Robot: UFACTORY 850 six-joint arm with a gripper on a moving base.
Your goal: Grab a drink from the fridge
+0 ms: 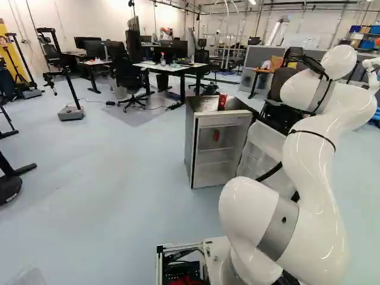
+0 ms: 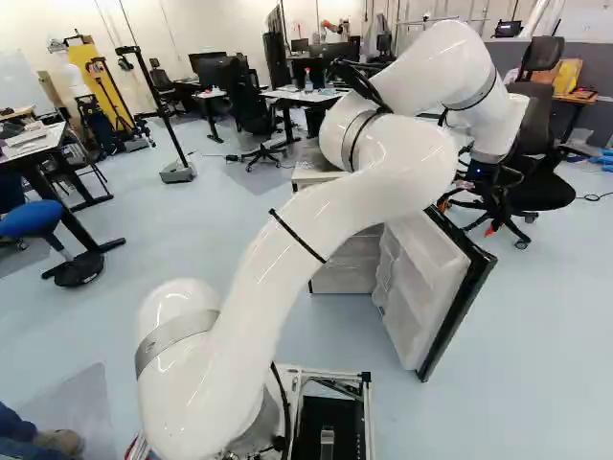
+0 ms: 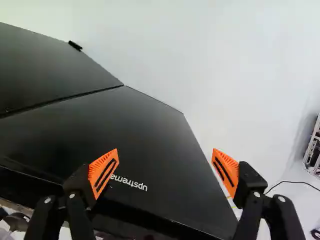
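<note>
- Hanging over the dark outer face of the open fridge door (image 3: 115, 145), my fingers (image 3: 103, 173) stand spread wide, with nothing pinched between their orange pads.
- Inside the fridge (image 1: 196, 148), a small red can (image 1: 216, 135), apparently the drink wanted, stands on a shelf, seen through the open front in the left base view and well apart from my grip.
- The can looks thin-walled and rigid under light pressure, though a hard squeeze could dent it; whether it is full I cannot tell, but I expect a modest weight.
- Chilled metal may be slick with damp, so I judge a firm, even press of both pads safest.
- The best hold is around the middle of its body, from two opposite sides, keeping it upright and clear of the shelf above.
- To get there, I must first round the door's edge and face the opening, where a low, level approach would suit the narrow shelf.
</note>
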